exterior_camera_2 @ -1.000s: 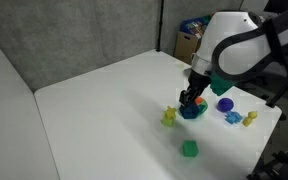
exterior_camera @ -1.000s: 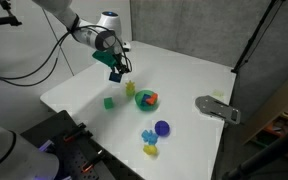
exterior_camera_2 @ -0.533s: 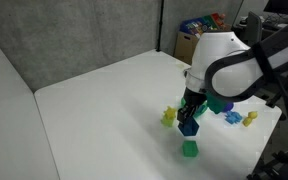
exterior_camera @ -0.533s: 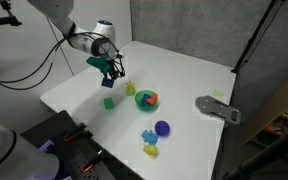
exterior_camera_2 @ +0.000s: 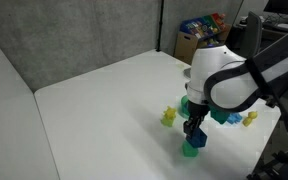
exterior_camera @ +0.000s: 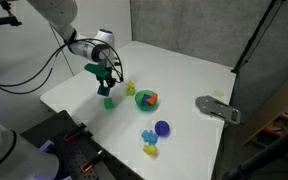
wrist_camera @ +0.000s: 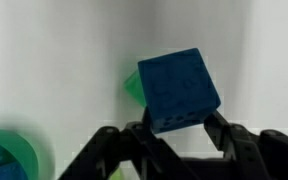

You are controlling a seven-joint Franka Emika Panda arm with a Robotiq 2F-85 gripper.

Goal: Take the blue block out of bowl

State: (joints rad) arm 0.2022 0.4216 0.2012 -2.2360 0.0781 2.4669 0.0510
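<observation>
Extraction done: small dark teal-blue cube (wrist_camera: 179,88) pinched in tool (exterior_camera: 106,89), above light green cube (exterior_camera_2: 191,150), left of small round green bowl (exterior_camera: 144,100). Remaining: place on green cube, release.

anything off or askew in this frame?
The blue block sits tilted in the gripper, rotated rather than square to the fingers, as the wrist view shows. It hangs over the green cube. Nothing looks spilled or damaged.
</observation>
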